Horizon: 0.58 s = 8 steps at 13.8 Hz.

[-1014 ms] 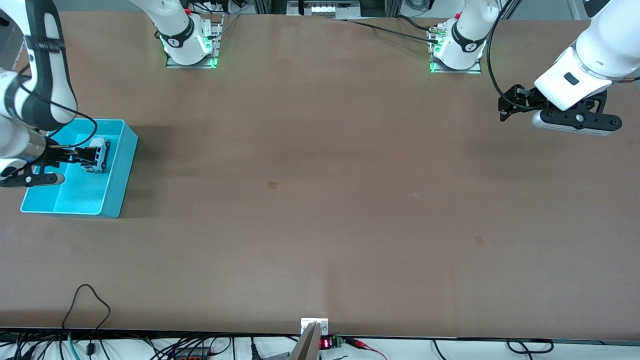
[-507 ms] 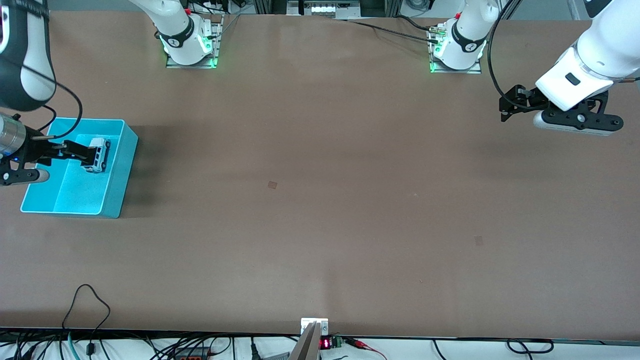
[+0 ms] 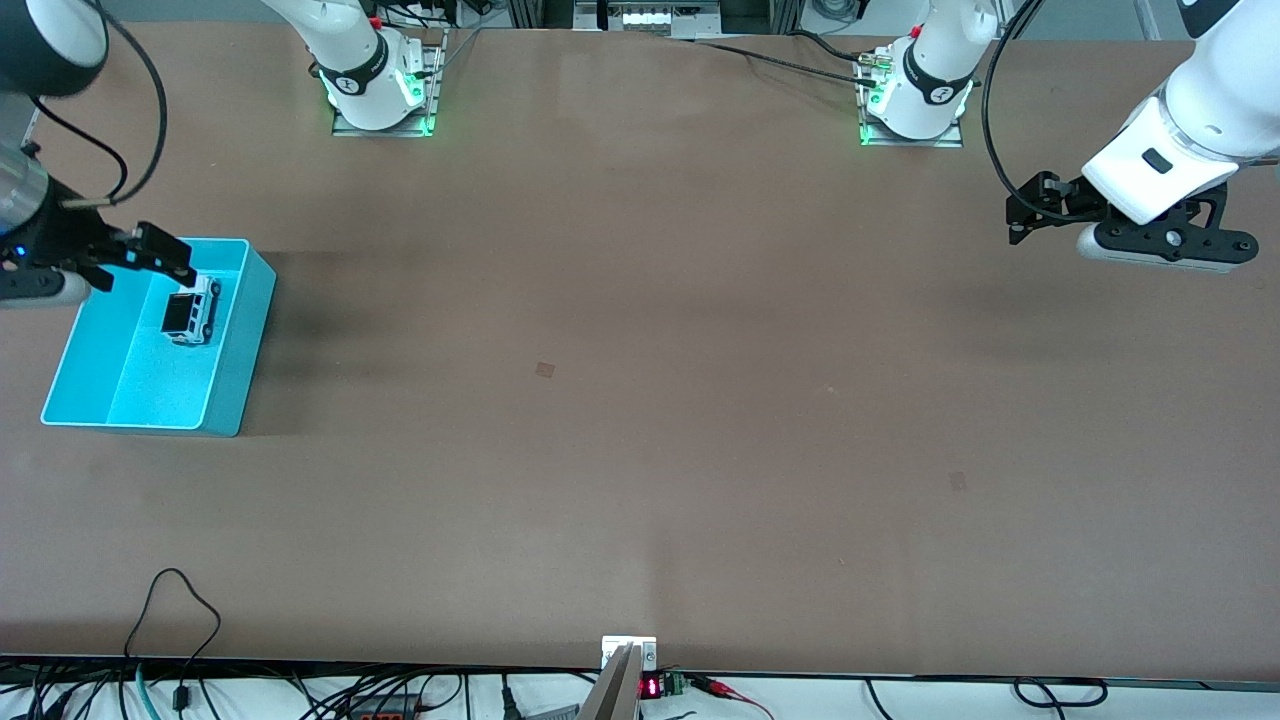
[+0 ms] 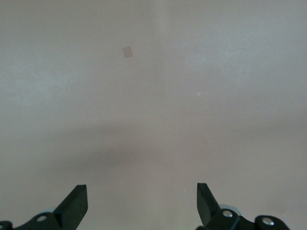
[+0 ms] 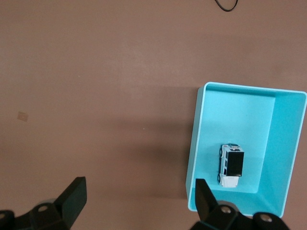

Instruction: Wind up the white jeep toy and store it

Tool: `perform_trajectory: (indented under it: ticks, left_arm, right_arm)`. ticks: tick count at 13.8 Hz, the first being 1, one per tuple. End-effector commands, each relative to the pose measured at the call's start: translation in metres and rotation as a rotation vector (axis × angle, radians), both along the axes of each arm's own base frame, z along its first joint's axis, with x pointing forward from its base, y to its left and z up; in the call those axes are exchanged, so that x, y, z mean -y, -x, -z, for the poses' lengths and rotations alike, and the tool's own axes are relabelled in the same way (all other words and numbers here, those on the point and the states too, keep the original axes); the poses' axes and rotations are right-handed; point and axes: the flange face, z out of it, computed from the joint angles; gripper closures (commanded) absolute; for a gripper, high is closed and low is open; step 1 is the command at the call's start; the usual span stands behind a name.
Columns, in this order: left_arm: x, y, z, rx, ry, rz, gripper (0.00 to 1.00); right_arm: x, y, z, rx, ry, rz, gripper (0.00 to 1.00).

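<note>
The white jeep toy (image 3: 192,311) with its black roof stands alone on the floor of the cyan bin (image 3: 225,385), close to the bin's farther wall. The right wrist view shows the jeep toy (image 5: 231,165) inside the bin (image 5: 194,143) with nothing touching it. My right gripper (image 3: 160,255) hangs open and empty over the bin's farther rim; in its own view the right gripper (image 5: 139,191) spans bare table beside the bin. My left gripper (image 3: 1020,212) waits open and empty above the table at the left arm's end, with only tabletop between the left gripper (image 4: 142,191) fingers.
A small square mark (image 3: 545,369) lies on the brown table near the middle. A black cable loop (image 3: 180,610) rests by the table's front edge. The two arm bases (image 3: 380,95) stand along the farthest edge.
My right gripper has lifted up and away from the jeep toy, which stays in the bin. The left gripper has stayed in place.
</note>
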Motion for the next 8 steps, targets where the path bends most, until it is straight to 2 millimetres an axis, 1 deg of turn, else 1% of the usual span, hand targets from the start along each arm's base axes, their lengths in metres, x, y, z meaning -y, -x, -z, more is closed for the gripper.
perform_trajectory:
  ticks: [1,2,4,6,8]
  left_arm:
    - [0.001,0.000,-0.005,-0.006,-0.006,-0.004,0.00]
    - [0.002,0.000,-0.006,-0.006,-0.006,-0.001,0.00]
    - [0.004,0.001,-0.006,-0.006,-0.006,0.002,0.00]
    - [0.005,0.000,-0.006,-0.003,-0.004,0.003,0.00]
    - [0.006,0.000,-0.006,-0.004,-0.003,0.005,0.00]
  right_arm:
    - [-0.009,0.012,-0.016,-0.008,-0.038,0.051,0.00]
    - [-0.021,0.016,-0.023,0.004,-0.040,0.027,0.00]
    - [-0.022,0.018,-0.025,0.005,-0.038,0.008,0.00]
    - [-0.036,0.025,-0.035,0.022,-0.040,-0.017,0.00]
    - [-0.036,0.025,-0.037,0.023,-0.031,-0.020,0.00]
